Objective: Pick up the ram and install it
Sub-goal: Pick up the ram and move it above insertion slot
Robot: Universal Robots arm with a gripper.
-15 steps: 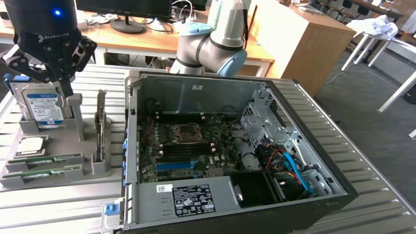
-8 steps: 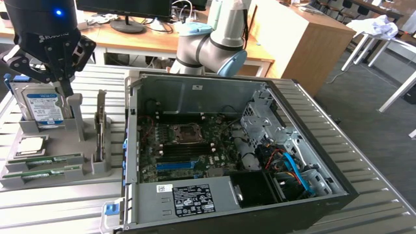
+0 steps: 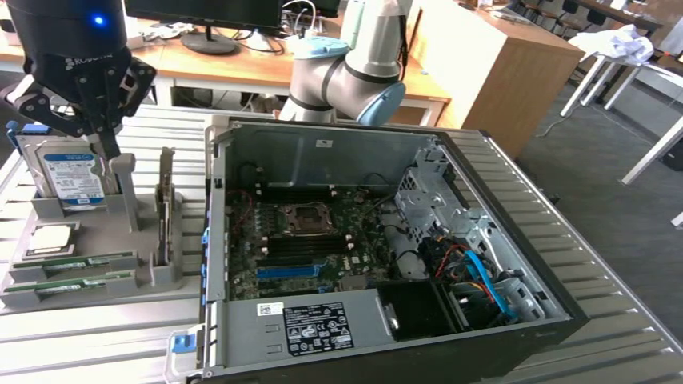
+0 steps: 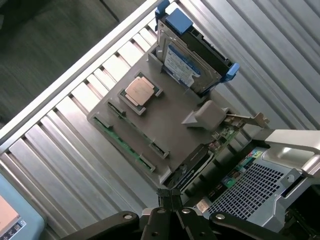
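Gripper (image 3: 107, 149) at upper left of exterior view, over tray (image 3: 96, 298). Fingers pressed together, holding nothing. Ram (image 3: 75, 262) on edge in tray slot, lower left of exterior view, below gripper, untouched. Drive (image 3: 73, 178) upright just beside fingertips. CPU (image 3: 53, 238) between drive and ram. Open case (image 3: 320, 152) at centre.

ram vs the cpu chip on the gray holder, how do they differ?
Shape: the ram is a long, narrow green stick; the processor chip is square with a metal top. Pose: the ram stands on edge in a slot; the processor chip lies flat, face up. Both sit in the gray holder.
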